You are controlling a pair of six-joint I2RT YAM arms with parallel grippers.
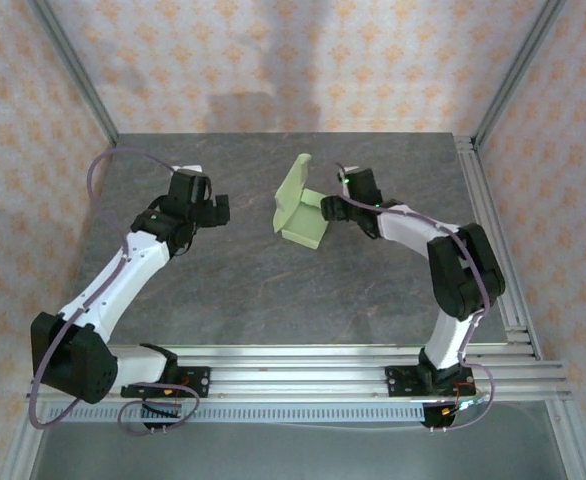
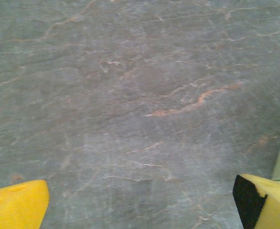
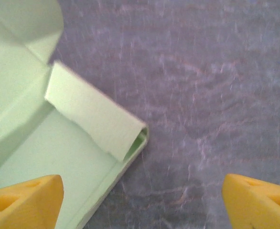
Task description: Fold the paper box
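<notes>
Yellow fingertips of the left end effector stand wide apart, released, above the grey desk. From above, this end effector is left of the box and apart from it. The pale green box lies near the middle of the desk, partly folded: one flap stands up on its far-left side, and a short side wall is raised. The right end effector is at the box's right edge, also released, with one fingertip over the box floor and the other over the desk.
</notes>
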